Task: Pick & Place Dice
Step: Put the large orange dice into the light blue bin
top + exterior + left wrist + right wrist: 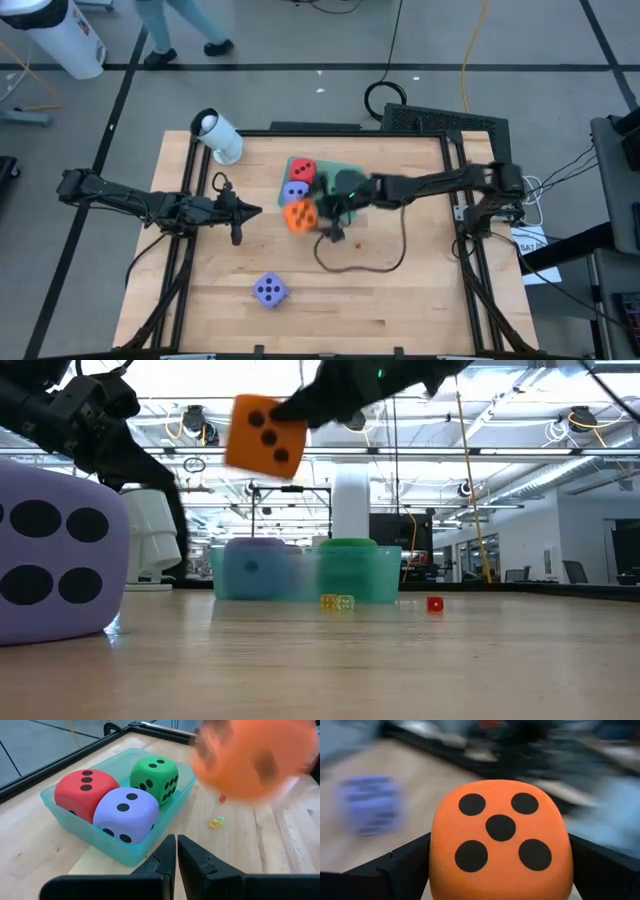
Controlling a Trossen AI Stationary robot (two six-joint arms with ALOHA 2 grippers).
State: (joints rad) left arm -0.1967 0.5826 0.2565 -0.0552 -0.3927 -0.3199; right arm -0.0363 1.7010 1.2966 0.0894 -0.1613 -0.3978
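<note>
While the right gripper (500,865) carries the orange die (299,216) high above the table (400,300), its jaws are spread wide on the cube's two sides, five-pip face toward the wrist camera. In the high view the die hangs just at the near edge of the teal tray (120,851), which sits centre-far on the wood. Three dice already fill that tray: the red die (82,790), the green die (156,776) and a lavender die (127,812), packed tight, so free room looks scarce. My read is that the good move is to bring the orange one squarely over whatever gap remains, or settle it on top of the others, low and level before the jaws let go; dropped from this height a soft cube may bounce out. The second purple die (270,290) waits alone, near and left of centre. Off to the left the left gripper (177,851) is parked, fingers pressed together, holding nothing. Smallest of all, tiny yellow dice (216,822) and a tiny red die (222,798) lie on the table just in front of the tray.
</note>
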